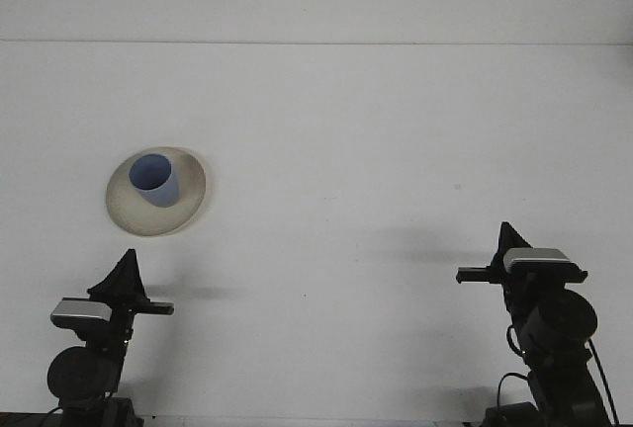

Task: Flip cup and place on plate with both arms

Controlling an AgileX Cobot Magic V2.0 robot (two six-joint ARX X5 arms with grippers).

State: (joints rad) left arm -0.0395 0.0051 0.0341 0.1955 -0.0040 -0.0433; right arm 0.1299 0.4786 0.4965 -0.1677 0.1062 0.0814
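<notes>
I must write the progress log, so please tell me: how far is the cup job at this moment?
It looks finished: the blue cup stands mouth up on the beige plate. Nothing is in hand; the left gripper and right gripper sit near the table's front edge, apart from both. Nothing appears left.

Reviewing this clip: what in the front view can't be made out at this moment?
- Left gripper: seen as a dark pointed shape end-on; open or shut cannot be told.
- Right gripper: same, its own body hides the gap.
- Arm bases: cut off by the bottom edge.
- Blue cup: its foot on the plate is hidden by its own wall.
- Small dark specks on the table: too small to identify.
</notes>
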